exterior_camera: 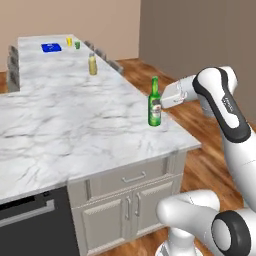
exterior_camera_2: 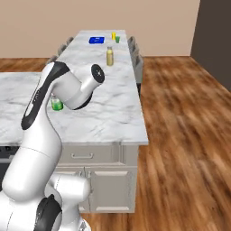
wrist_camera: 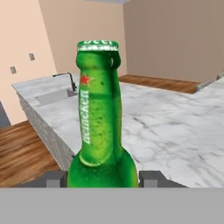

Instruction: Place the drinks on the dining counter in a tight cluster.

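Note:
A slim green glass bottle (exterior_camera: 155,105) is held upright in the air. My gripper (exterior_camera: 161,101) reaches in from the right and is shut on the bottle's body. In the hand view the bottle (wrist_camera: 99,118) sits between the two fingertips (wrist_camera: 57,178), which press against its sides. In the right base view my arm hides all but the bottle's base (exterior_camera_2: 57,105). A stout yellow juice bottle (exterior_camera: 92,65) (exterior_camera_2: 109,56) stands far off on the long dining counter (exterior_camera: 50,70) (exterior_camera_2: 90,58).
At the dining counter's far end lie a blue flat item (exterior_camera: 51,47) (exterior_camera_2: 96,40), a yellow cup (exterior_camera: 69,41) and a green cup (exterior_camera: 77,45). Grey stools (exterior_camera: 107,57) (exterior_camera_2: 136,56) line its side. A sink (wrist_camera: 54,95) shows in the same marble top.

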